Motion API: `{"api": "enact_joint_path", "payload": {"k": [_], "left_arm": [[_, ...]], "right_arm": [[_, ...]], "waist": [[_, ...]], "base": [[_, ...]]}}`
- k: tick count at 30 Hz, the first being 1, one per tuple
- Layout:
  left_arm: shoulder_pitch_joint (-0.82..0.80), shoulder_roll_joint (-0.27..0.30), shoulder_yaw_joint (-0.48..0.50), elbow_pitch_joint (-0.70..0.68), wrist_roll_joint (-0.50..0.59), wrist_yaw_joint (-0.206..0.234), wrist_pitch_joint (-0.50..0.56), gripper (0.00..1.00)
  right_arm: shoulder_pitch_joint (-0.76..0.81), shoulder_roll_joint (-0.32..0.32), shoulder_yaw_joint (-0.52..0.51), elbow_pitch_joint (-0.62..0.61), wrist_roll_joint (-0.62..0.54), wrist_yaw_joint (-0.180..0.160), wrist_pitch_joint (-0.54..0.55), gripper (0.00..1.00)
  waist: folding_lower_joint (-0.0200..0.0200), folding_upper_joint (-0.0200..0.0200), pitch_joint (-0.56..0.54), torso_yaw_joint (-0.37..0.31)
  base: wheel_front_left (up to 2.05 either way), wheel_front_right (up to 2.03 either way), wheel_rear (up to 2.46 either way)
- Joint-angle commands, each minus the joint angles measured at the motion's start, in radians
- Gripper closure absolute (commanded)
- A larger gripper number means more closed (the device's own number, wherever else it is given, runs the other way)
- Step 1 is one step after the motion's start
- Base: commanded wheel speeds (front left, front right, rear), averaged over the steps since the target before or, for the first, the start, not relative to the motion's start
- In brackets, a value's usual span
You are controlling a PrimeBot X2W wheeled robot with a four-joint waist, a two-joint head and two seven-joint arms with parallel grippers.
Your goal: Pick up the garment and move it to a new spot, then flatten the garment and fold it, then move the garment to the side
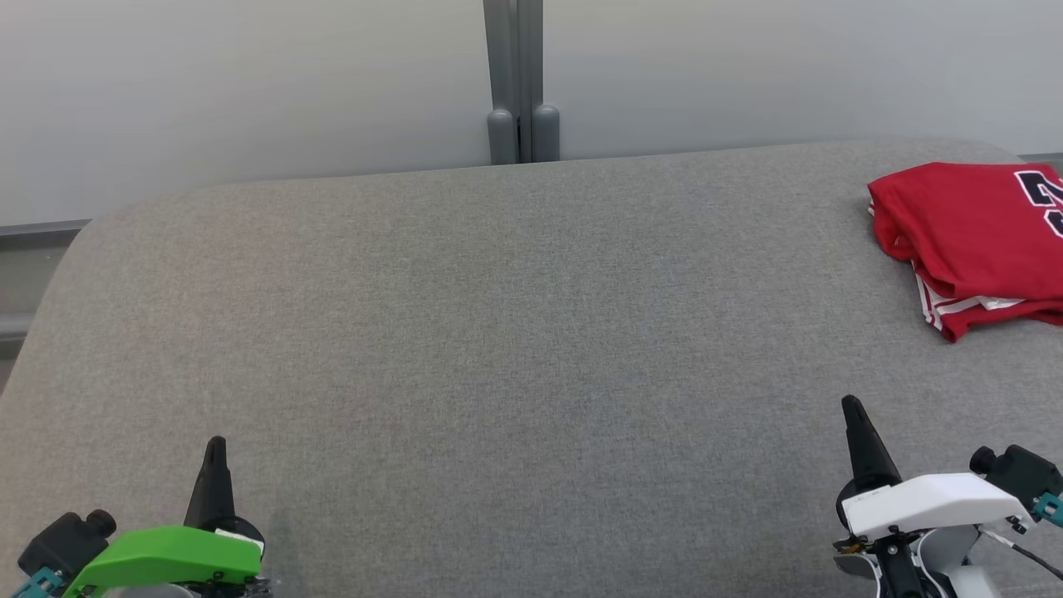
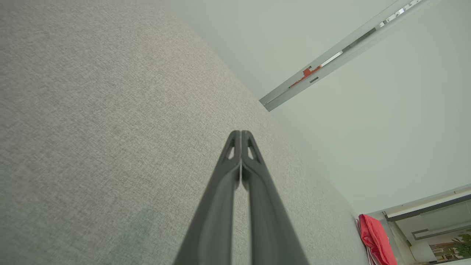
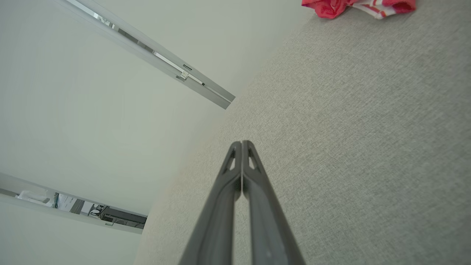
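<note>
The garment (image 1: 976, 241) is a red jersey with dark lettering and white-striped trim, folded into a neat stack at the far right of the grey fabric surface (image 1: 498, 349), partly cut off by the head view's edge. It also shows in the left wrist view as the red garment (image 2: 375, 239) and in the right wrist view as the garment (image 3: 353, 6). My left gripper (image 1: 216, 444) hovers at the lower left, shut and empty. My right gripper (image 1: 851, 405) stands at the lower right, shut and empty, well short of the jersey. Both wrist views show the fingertips (image 2: 240, 133) pressed together (image 3: 241, 143).
Behind the grey surface rises a pale wall with a grey vertical post (image 1: 521, 83) at its middle. The surface's rounded far edge (image 1: 124, 216) curves down at the left. A wide stretch of grey fabric lies between the two grippers.
</note>
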Motion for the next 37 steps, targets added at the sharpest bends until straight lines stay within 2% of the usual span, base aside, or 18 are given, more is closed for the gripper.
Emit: {"api": "enact_joint_path", "payload": {"k": [1,37], "left_arm": [[-0.031,0.002,0.008,-0.013,-0.029,-0.007,0.007,1.0],[-0.065,-0.035,0.056,-0.023,-0.351,-0.035,0.103,1.0]], "right_arm": [[-0.028,-0.008,-0.005,-0.009,0.032,0.0,0.007,1.0],[-0.06,-0.008,-0.047,-0.004,0.388,0.0,0.102,1.0]], "waist": [[0.0,0.0,0.0,-0.001],[0.0,0.0,0.007,-0.016]], "base": [[0.0,0.0,0.0],[0.0,0.0,0.0]]}}
